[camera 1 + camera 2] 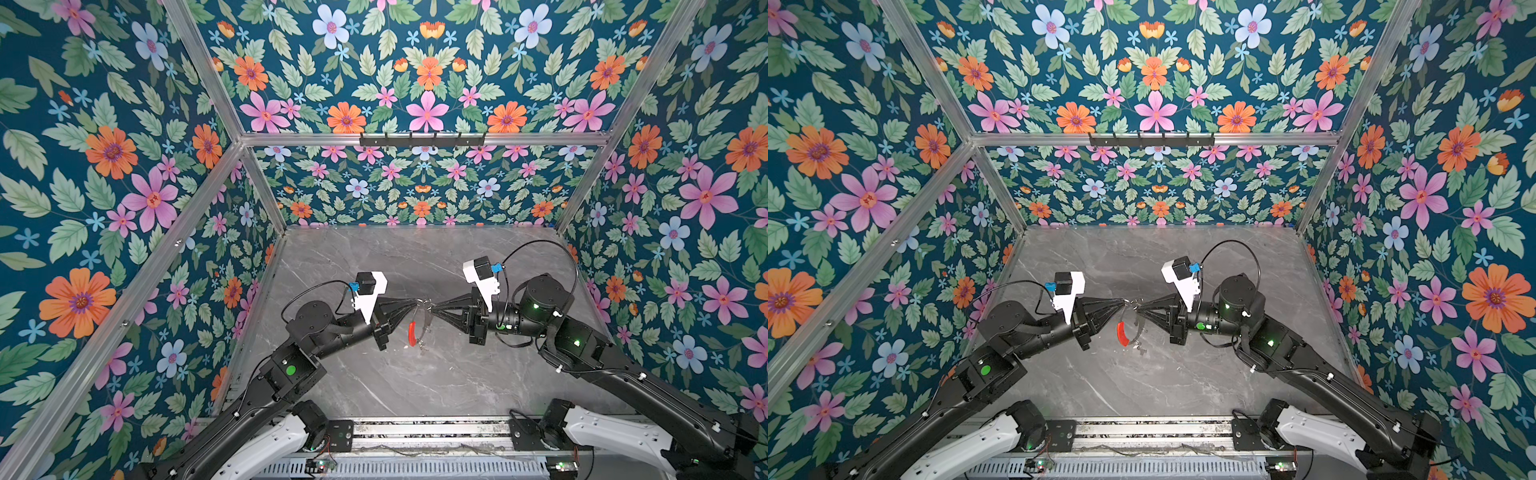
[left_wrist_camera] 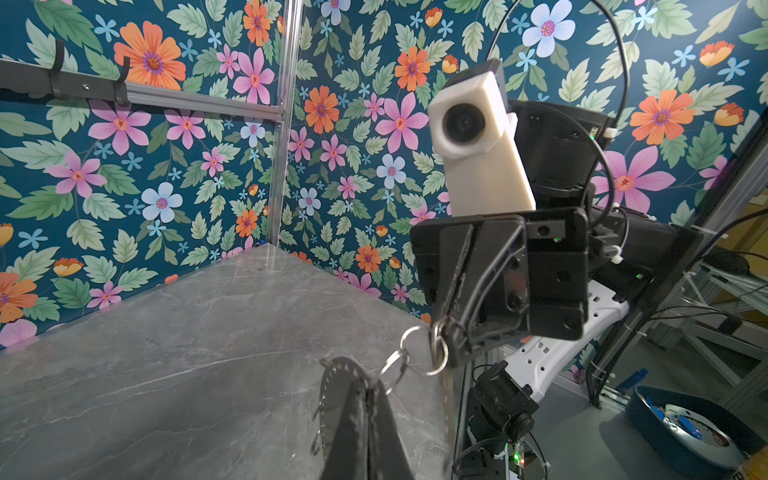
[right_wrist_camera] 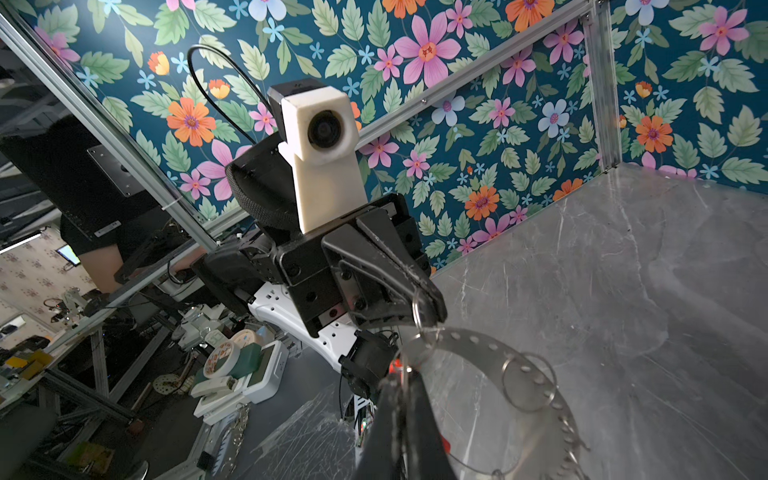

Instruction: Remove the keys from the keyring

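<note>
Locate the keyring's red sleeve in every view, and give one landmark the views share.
Top views: red sleeve hangs below the meeting grippers, centre.
Left wrist: not visible.
Right wrist: only a red sliver beside the near gripper, low in the picture.
Shared landmark: grey marble tabletop.

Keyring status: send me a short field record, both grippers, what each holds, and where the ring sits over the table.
left gripper: shut, pinching small split rings linked to the keyring
right gripper: shut on another small ring at the keyring's top
keyring: held between both grippers, hanging above the table
red sleeve: on the hoop's arc nearer the left arm
keys: none clearly off the ring; too small to count
</note>
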Controlling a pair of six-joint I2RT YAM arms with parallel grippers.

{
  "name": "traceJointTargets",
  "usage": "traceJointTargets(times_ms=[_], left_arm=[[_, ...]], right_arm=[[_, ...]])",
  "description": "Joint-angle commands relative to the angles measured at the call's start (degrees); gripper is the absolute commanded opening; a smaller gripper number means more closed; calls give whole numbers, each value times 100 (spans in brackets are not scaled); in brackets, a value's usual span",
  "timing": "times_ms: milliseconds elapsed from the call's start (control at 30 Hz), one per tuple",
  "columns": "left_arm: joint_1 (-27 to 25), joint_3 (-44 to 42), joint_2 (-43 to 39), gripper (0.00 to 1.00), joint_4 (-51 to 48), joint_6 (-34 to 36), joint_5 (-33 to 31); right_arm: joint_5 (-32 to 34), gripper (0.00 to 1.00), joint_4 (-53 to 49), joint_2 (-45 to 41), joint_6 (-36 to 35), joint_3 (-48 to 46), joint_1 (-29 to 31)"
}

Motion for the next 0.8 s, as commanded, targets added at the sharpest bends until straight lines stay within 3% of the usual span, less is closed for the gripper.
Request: traceJointTargets(times_ms=[0,300,767], left_arm=[[39,23,9,0,-486,107,-780],[26,140,171,0,-621,155,-227],[14,134,140,0,-443,64,-161]], right_arm=[[-478,0,-5,-75,-319,228,-33],[-818,0,-847,132,-822,777,-193],[-1015,0,-1139,408,-1056,844,-194]])
